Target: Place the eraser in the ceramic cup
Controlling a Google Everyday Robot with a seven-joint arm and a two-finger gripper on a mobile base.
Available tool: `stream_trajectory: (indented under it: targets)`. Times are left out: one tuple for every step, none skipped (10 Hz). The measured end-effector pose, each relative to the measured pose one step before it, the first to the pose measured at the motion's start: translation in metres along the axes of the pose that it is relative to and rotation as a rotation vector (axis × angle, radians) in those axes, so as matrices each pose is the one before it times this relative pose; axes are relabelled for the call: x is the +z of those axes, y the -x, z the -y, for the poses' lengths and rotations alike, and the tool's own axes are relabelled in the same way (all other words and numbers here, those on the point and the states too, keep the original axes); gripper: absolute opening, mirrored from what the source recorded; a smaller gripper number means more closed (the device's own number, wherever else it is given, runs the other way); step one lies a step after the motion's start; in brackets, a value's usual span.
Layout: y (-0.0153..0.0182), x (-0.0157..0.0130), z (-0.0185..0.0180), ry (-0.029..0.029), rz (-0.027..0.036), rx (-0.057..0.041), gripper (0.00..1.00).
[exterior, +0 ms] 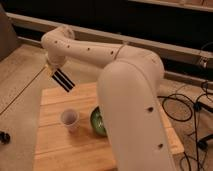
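Note:
My gripper (63,80), a black elongated shape with a pale stripe, sticks out down and to the right from the end of my white arm. My gripper (54,71) is shut above the far left corner of the wooden table (55,150). The ceramic cup (69,119), small and white, stands upright on the table below and slightly right of the gripper, well apart from it. The cup looks empty.
A round green bowl (98,122) sits just right of the cup, partly hidden by my arm (132,100). The arm covers the table's right half. Cables (187,107) lie on the floor at the right. A dark wall with a rail runs behind.

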Motion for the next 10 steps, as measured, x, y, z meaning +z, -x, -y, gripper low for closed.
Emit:
stream_trajectory:
  targets:
    - [-0.02104,-0.00723,-0.01653,0.00838,0.00616,0.026,0.0]
    - [-0.0033,-0.00086,-0.00307,0.00177,0.00029,0.00278,0.0]
    - [0.00002,0.00027,-0.00185,0.00028,0.00034,-0.00293,0.0]
    - [0.00086,0.00013,-0.00197,0.0033,0.00018,-0.00019,0.0]
    - [0.00068,0.00002,-0.0002,-0.00032,0.00011,-0.00103,0.0]
    - [0.00544,-0.00063,-0.00925,0.00476,0.00273,-0.03198,0.0]
    - [0.00416,0.00046,-0.01741,0.01421,-0.00073,-0.03353,0.0]
    - [-0.00056,-0.00117,-0.01277,0.00655,-0.00422,-0.02286,0.0]
    - [-0.00327,-0.00254,-0.00475,-0.00366,-0.00326,-0.00093,0.0]
    - [-0.00653,-0.00535,-0.00462,-0.00619,-0.00037,0.01148,0.0]
